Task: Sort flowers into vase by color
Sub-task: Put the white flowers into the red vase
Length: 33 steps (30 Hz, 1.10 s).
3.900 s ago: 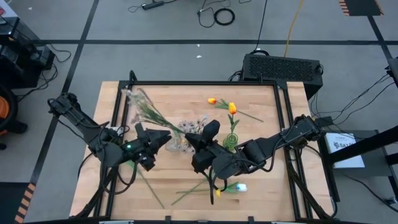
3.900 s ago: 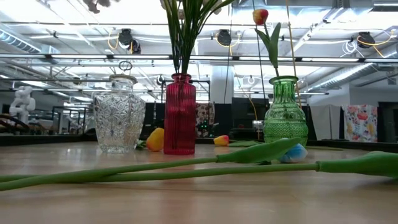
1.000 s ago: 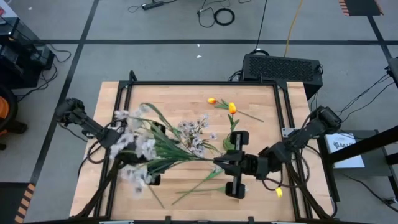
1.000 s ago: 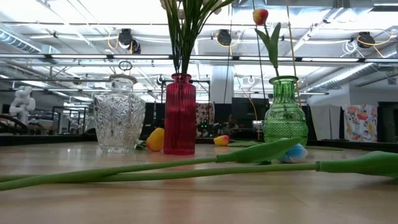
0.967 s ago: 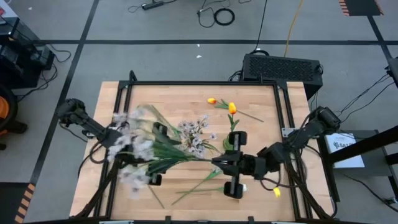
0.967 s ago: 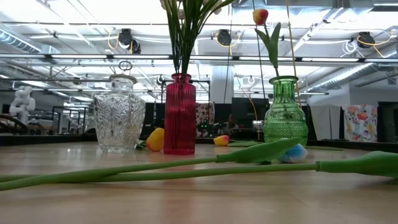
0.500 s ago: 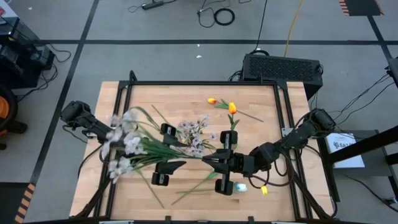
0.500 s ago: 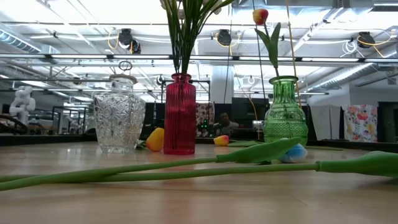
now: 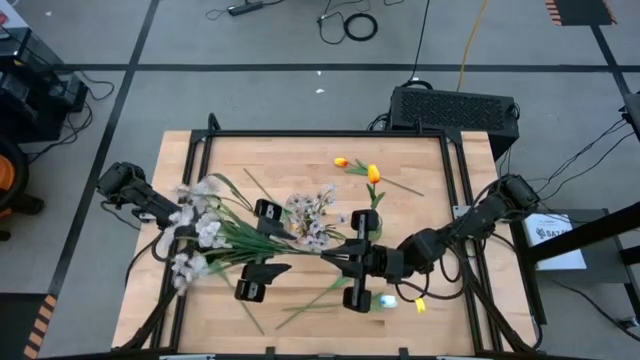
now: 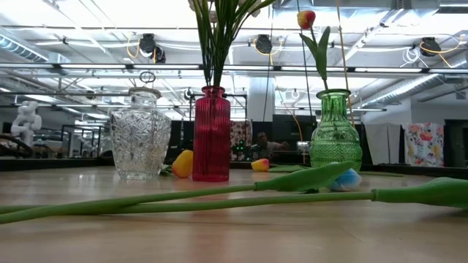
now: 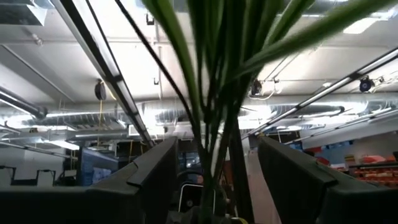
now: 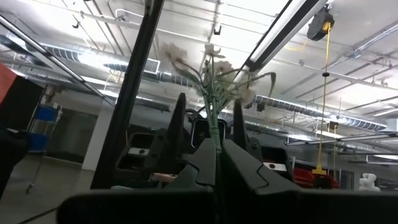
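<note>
fingers of the right gripper (image 9: 333, 258) are pinched tight on the stem ends of a bunch of pale flowers (image 9: 200, 232), seen closed in the right wrist view w/ the stems (image 12: 213, 127) rising between them. bunch runs from those fingers across to the left side of the counter (image 9: 420, 175), blossoms out past the left gripper (image 9: 262, 250). left gripper's fingers are spread wide, one each side of the stems, not touching them as far as the left wrist view shows. beyond the right fingers stand a clear vase (image 10: 140, 134), a red vase (image 10: 212, 134) w/ green stems, and a green vase (image 10: 336, 131) w/ an orange tulip (image 10: 306, 19). two more orange tulips (image 9: 358, 168) lie on the counter behind the vases. loose green stems (image 10: 219, 196) lie on the counter near the right fingers.
</note>
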{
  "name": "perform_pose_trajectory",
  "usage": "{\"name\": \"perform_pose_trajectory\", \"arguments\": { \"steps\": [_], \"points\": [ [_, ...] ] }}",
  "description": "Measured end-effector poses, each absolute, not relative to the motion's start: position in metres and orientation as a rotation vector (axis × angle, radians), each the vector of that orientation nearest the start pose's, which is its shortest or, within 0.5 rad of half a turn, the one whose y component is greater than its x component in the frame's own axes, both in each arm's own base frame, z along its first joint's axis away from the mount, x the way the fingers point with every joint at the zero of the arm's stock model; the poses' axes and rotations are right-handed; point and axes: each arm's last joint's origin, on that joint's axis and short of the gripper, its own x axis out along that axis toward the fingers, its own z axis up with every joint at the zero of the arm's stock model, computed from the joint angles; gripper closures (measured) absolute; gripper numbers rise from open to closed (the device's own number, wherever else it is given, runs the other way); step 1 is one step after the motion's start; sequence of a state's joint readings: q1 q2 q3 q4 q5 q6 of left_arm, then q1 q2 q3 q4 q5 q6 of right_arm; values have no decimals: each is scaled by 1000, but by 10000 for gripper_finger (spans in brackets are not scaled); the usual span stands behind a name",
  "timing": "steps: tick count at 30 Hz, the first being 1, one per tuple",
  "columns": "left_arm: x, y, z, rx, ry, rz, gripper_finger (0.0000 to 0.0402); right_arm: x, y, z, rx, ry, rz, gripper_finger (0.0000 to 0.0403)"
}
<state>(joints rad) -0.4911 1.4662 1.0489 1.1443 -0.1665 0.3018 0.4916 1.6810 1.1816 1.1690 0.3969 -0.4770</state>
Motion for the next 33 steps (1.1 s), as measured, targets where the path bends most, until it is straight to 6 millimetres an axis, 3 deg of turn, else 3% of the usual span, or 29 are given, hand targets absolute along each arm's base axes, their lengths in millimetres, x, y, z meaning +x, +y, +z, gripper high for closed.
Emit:
{"name": "perform_pose_trajectory", "arguments": {
  "steps": [5, 20, 26, 33],
  "points": [
    [278, -143, 386, 77, -729, -193, 208, 329, 163, 360, -172, -608, -55, 399],
    [278, -143, 385, 131, -734, -180, 386, 330, 163, 358, -174, -570, -84, 399],
    [279, -144, 385, 132, -727, -186, 388, 331, 163, 357, -180, -560, -94, 380],
    [275, -143, 385, 156, -609, -193, 387, 318, 178, 356, -200, -438, -281, 283]
  ]
}}
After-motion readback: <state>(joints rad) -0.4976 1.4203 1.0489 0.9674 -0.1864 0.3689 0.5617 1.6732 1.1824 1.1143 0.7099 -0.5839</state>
